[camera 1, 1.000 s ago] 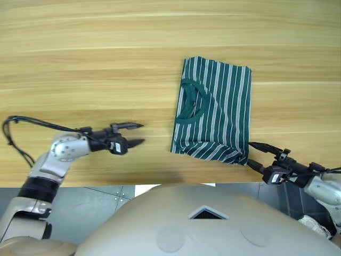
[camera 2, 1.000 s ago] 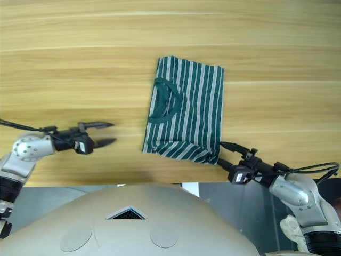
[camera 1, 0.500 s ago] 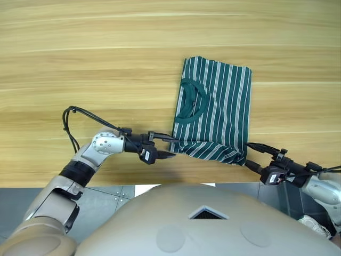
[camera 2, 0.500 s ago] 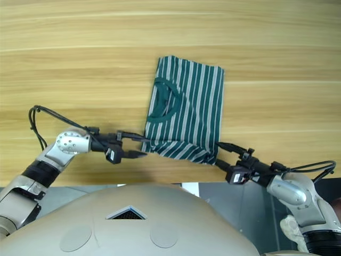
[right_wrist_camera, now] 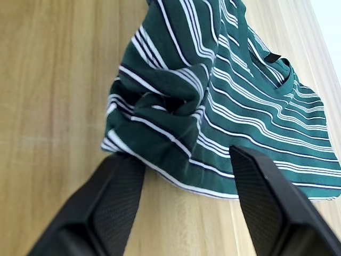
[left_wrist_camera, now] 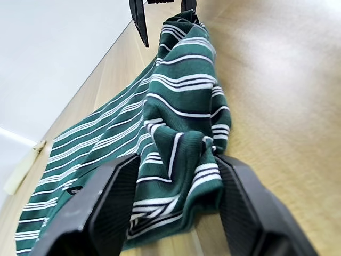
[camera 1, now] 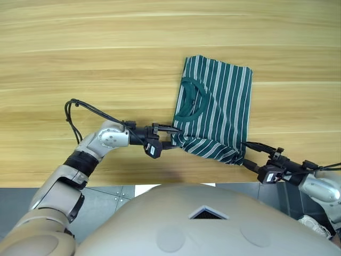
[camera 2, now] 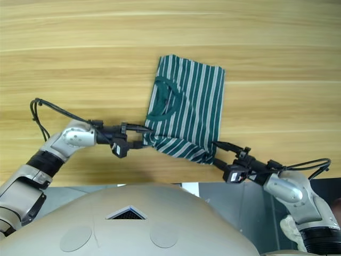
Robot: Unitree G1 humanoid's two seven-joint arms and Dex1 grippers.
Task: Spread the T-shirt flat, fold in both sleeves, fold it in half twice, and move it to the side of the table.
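Observation:
A dark green T-shirt with white stripes lies folded into a narrow rectangle on the wooden table, collar showing on its left half. My left gripper is open at the shirt's near-left corner, with the bunched corner between its fingers. At the near-right corner my right gripper is also open, its fingers on either side of the rumpled hem. The near edge of the shirt is wrinkled and slightly raised between the two grippers.
The table's near edge runs just behind both grippers, with grey floor below it. Bare wood stretches to the left of the shirt and beyond it. A black cable loops over my left forearm.
My left arm swung right from bare table to the shirt's near-left corner. The right gripper stayed at the near-right corner. The shirt's near hem has bunched up.

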